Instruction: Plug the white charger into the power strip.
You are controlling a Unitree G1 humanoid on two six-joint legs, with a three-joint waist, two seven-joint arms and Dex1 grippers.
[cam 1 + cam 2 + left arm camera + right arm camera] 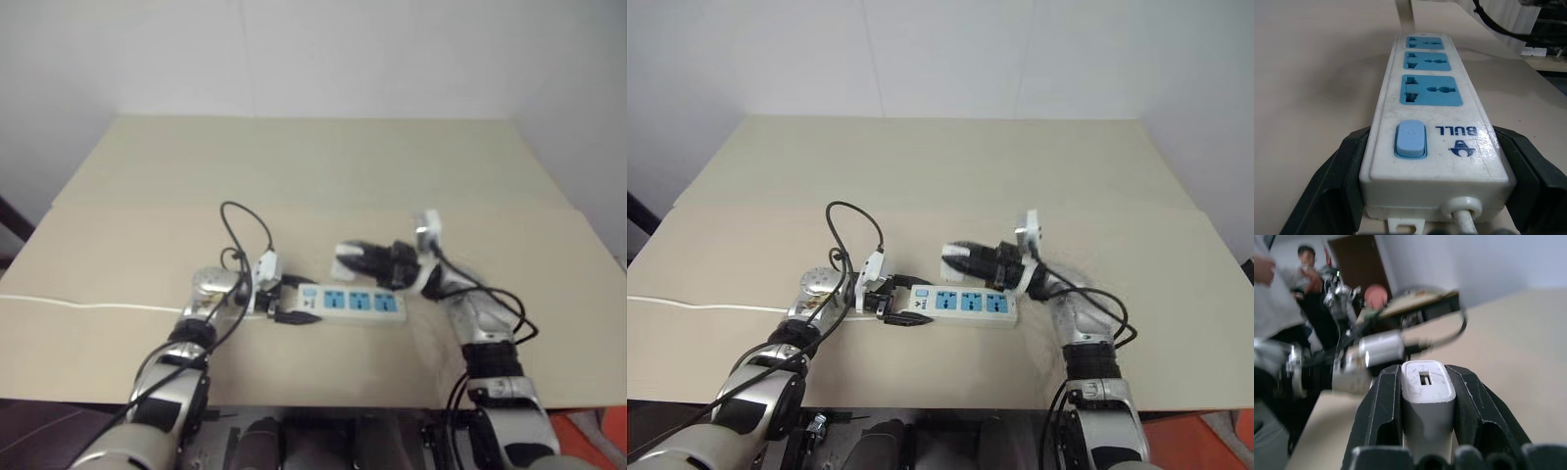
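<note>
My desk is a pale beige surface. The power strip lies flat on it near the front edge. Its thin white cord trails off to my left.

Both arms are silver-grey metal segments joined by black collars. Loose black cables loop over each wrist. The left gripper and right gripper carry thick black fingers.

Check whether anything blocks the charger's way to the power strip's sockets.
Nothing visible does. The right gripper holds the charger above the strip, whose three blue sockets lie uncovered; the left gripper clamps only the switch end.
</note>
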